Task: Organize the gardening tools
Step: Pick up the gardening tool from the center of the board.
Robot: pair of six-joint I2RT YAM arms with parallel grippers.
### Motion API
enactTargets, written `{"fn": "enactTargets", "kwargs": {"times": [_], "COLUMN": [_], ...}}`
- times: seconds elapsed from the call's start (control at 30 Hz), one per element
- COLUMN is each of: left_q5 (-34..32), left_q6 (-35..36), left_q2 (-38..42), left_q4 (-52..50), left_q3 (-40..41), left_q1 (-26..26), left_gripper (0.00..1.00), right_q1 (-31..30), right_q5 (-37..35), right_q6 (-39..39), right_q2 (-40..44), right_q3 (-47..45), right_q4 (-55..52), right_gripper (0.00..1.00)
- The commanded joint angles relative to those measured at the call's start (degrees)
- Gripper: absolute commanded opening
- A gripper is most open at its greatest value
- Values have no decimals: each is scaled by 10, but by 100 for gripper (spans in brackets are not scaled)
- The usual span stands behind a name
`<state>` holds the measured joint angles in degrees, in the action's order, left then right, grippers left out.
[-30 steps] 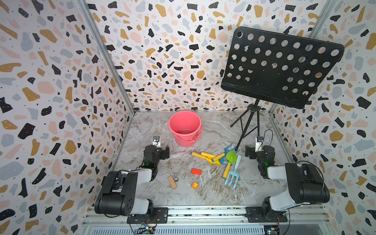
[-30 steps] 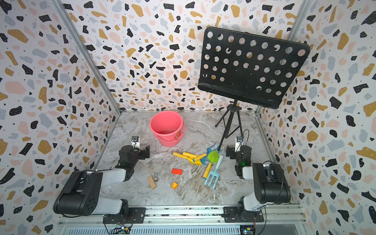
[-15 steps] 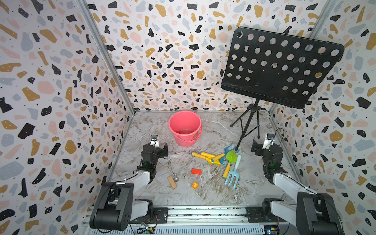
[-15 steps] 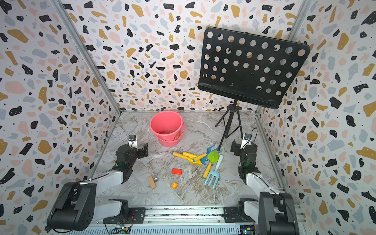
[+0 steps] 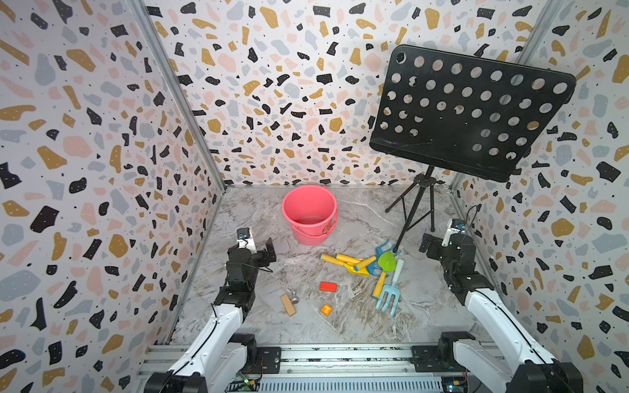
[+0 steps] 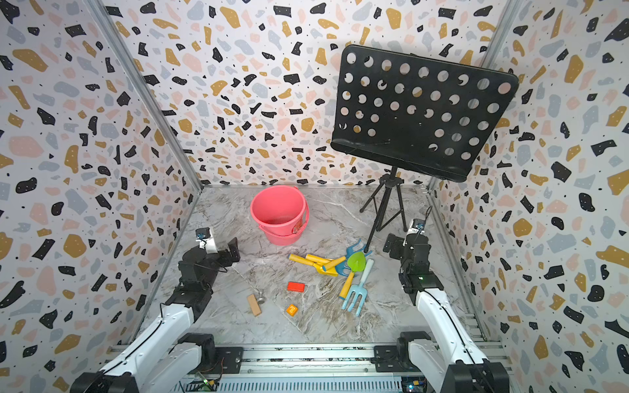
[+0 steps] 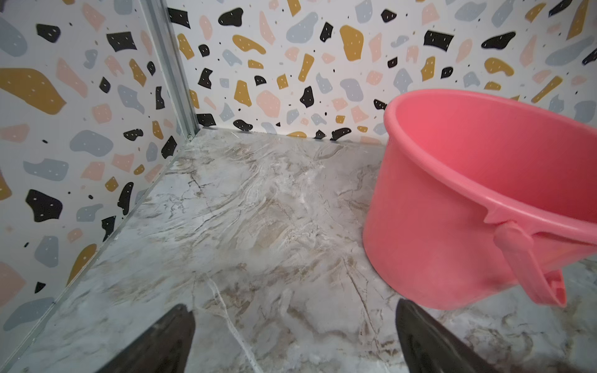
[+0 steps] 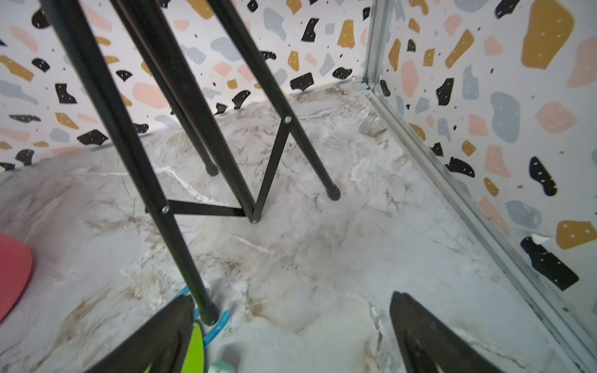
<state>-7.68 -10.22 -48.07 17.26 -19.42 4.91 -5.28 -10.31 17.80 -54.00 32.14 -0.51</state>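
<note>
Nearest the rail, the wood block (image 5: 288,305), knob (image 5: 294,300), orange block (image 5: 326,310) and red block (image 5: 328,287) lie loose on the surface (image 5: 347,330). None is a tool, so I'd leave them and keep my sweeps clear of them. Just beyond, the fork (image 5: 388,296) lies at the pile's near edge with nothing on top of it, its pale handle running up beside the trowel (image 5: 387,261). That makes it my first pick: close across the handle at mid-length and lift straight up, no dragging. Behind it the trowel, scoop (image 5: 355,270) and two rakes (image 5: 372,269) overlap with handles crossed, so I'd take those from the top down. The right pincer (image 8: 290,296) hangs beside that pile, jaws spread wide and holding nothing. The left pincer (image 7: 292,305) is likewise wide open and empty, over bare marble near the bucket (image 5: 311,234). Nothing is sorted yet. I judge the bucket, upright and seemingly empty, to be where the tools belong, though the task doesn't say so. The risk sits farther back: a foot of the stand (image 5: 417,207) sits among one rake's tines, touching or just beside, I can't tell. That rake should slide out sideways, low and slow, lest the stand tip.
</note>
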Motion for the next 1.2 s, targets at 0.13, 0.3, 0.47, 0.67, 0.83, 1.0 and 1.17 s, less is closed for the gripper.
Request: {"fn": "enactTargets", "kwargs": {"times": [0.13,0.3,0.47,0.67,0.83,1.0,1.17], "left_q5": [-37,-72,-89,-101,-109,-119,-126], "left_q6": [-45,-58,-74,-87,-91,-92,-90], "left_q2": [52,66,71,60,43,31,22], "left_q4": [-99,-128,-152,-173,-196,-193,-201], "left_q3": [-27,-30,-35,-53,-80,-90,-101], "left_q1": [71,129,173,208,235,261,273], "left_gripper": [100,100,100,99,99,99,99], "right_q1": [-24,-41,-65,-84,-94,-101,-116], "right_q5": [-27,-25,-40,-34,-22,-8,14], "right_q6": [19,24,34,47,54,57,61], "right_q2": [22,19,23,18,3,-3,-15], "right_q3": [56,67,82,102,118,130,135], "right_q4": [-186,-252,-314,-380,-420,-454,-476], "right_gripper": [100,100,100,100,100,100,94]}}
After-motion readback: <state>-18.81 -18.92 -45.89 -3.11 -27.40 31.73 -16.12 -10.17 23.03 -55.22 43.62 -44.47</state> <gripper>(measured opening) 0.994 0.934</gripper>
